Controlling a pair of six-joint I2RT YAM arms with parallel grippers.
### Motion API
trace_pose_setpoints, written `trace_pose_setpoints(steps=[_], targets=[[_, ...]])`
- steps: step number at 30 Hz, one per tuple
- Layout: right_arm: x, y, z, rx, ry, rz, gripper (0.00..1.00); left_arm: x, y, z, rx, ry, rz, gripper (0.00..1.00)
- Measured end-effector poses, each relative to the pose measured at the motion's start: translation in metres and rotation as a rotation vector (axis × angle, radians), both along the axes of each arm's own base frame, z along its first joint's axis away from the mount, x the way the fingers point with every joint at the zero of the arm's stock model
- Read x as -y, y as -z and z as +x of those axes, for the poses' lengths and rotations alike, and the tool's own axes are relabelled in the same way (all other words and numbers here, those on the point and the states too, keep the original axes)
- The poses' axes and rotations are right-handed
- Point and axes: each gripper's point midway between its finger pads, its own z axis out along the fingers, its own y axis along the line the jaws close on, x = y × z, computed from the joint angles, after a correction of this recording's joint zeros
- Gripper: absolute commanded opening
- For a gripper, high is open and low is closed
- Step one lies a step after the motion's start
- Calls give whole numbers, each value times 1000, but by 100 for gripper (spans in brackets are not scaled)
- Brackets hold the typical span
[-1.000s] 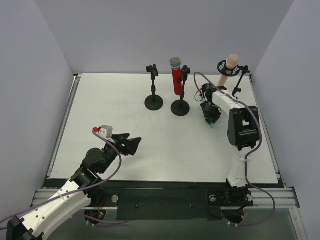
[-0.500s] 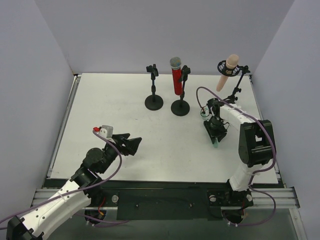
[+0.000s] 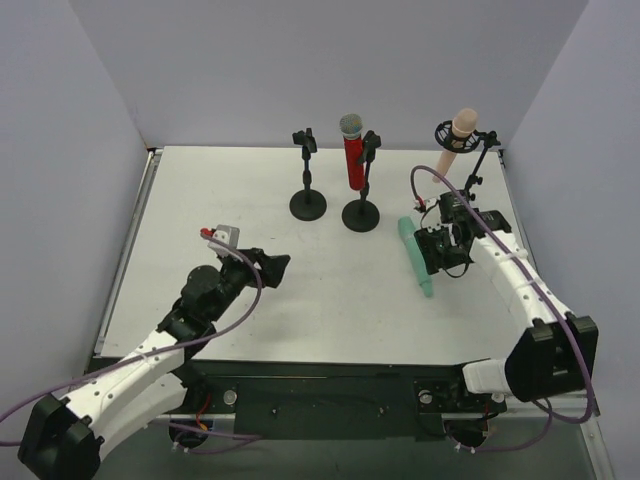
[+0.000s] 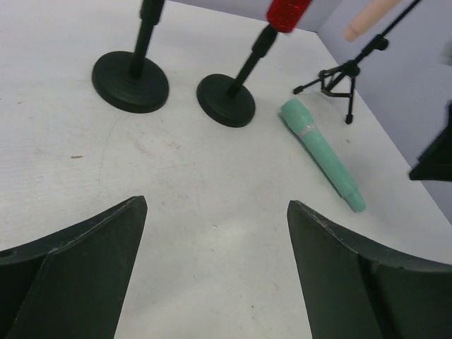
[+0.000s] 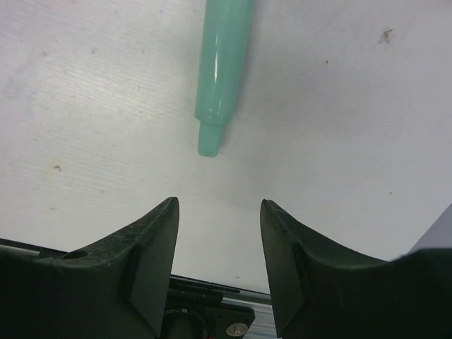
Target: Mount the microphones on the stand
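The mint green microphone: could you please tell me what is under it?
The mint green microphone lies flat on the white table. Nothing else shows beneath it along its edges; the strip of table directly under its body is covered.

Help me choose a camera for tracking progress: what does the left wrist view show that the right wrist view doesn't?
Only the left wrist view shows the two round-base stands, the red microphone by one stem, and the tripod stand with the peach-pink microphone. Only the right wrist view shows the dark frame past the table's near edge. Both show the mint green microphone lying unheld on the white table, seen past an open gripper: the left gripper and the right gripper.
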Motion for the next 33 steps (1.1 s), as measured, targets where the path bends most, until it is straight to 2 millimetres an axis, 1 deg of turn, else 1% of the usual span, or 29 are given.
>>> trace_pose_setpoints(steps=[2,3,5,6,7,8,9,10,12,13,14,15,17,20,22,23,25,27,30,33], targets=[[-3,-18,1,67,-20,33,53,-7,6,23,-39,-38,6,91],[-5,-28,1,96,-44,61,62,-12,9,34,-57,-59,7,91],[-8,-53,5,153,-87,149,76,-24,15,64,-113,-103,-11,88],[-6,-64,9,186,-95,202,81,-29,16,78,-134,-117,-23,88],[-3,-72,13,211,-99,252,90,-31,16,92,-149,-124,-35,87],[0,-79,14,226,-119,303,92,-31,14,105,-159,-121,-45,86],[0,-79,13,221,-134,336,92,-29,11,116,-156,-113,-50,86],[-5,-78,9,201,-177,378,93,-24,8,130,-155,-94,-52,85],[-19,-72,-3,152,-262,454,93,-11,-2,157,-120,-43,-47,83],[-24,-71,-9,139,-295,482,96,-4,-5,168,-99,-17,-39,83],[-29,-70,-14,134,-321,505,97,2,-6,178,-78,8,-24,83],[-33,-71,-18,143,-339,519,100,8,-7,188,-54,31,-8,82],[-36,-71,-22,199,-356,521,100,18,-5,207,-13,74,35,80],[-38,-72,-31,337,-351,502,99,27,0,223,26,112,76,77],[-40,-71,-34,381,-324,515,93,33,2,235,67,136,99,74],[-41,-72,-35,382,-319,522,93,35,5,239,79,144,106,73],[-43,-76,-31,385,-330,533,92,39,11,248,111,162,121,71],[-42,-72,-26,379,-338,532,93,42,20,254,135,175,134,71],[-42,-71,-25,378,-350,529,92,48,33,263,150,187,154,70],[-43,-73,-25,393,-364,528,92,55,35,270,183,195,170,70]])
